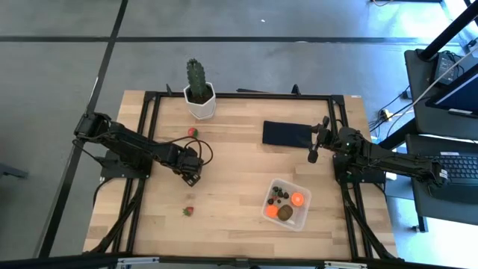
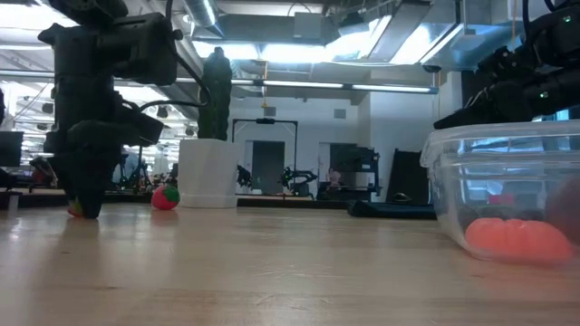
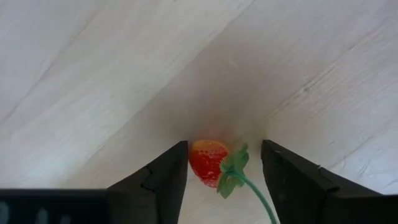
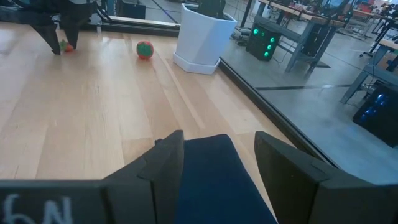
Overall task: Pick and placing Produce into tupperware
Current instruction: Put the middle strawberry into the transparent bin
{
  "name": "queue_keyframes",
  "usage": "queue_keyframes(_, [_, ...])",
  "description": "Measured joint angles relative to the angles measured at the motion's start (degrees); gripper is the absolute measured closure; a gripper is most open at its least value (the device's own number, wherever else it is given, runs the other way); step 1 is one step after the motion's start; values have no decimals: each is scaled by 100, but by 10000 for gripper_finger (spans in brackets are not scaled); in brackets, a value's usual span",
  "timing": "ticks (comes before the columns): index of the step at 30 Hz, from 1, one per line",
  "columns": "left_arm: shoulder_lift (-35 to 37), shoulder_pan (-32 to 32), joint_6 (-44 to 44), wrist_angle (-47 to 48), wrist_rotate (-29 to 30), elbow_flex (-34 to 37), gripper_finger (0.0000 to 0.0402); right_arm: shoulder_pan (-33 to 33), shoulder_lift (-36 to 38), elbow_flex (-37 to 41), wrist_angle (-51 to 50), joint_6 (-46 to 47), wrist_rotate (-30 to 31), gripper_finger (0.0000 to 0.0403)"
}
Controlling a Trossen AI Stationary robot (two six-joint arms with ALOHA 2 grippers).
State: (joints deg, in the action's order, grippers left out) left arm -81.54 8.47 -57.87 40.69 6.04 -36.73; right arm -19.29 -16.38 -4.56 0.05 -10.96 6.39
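My left gripper points down at the table, open, with a red strawberry with a green stem lying on the wood between its fingers. That strawberry also shows in the right wrist view. A second strawberry lies near the cactus pot, and a third lies nearer the front edge. The clear tupperware holds orange balls, a brown kiwi and dark berries. My right gripper is open and hovers by the black rectangle. My left gripper comes from above, one finger close against the strawberry's red side and the other apart from it, beyond the green stem. Whether the near finger touches the fruit, I cannot tell. The strawberry rests on the table.
A green cactus in a white pot stands at the far edge. The flat black rectangle lies under my right gripper. Bare wood lies between the left gripper and the tupperware. A black frame borders the table.
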Motion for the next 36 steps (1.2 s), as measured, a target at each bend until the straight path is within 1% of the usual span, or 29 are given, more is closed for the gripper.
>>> queue_keyframes(8, [0, 0, 4, -51, -15, 2, 246, 1, 2, 0, 0, 0, -2, 205])
queue_keyframes(21, [0, 0, 9, -49, 18, 0, 319, 1, 1, 0, 0, 0, -1, 205])
queue_keyframes(24, [0, 0, 9, -49, 24, -2, 322, 2, 1, 0, 0, 1, 0, 205])
queue_keyframes(31, [0, 0, 87, -50, 20, 0, 304, 2, 2, 0, 0, 0, -2, 205])
queue_keyframes(34, [0, 0, 149, -87, 18, 0, 313, 1, 0, 0, 0, 0, 0, 205])
queue_keyframes(36, [0, -46, 165, -108, -99, -9, 322, 1, 2, 0, 0, 0, -2, 205])
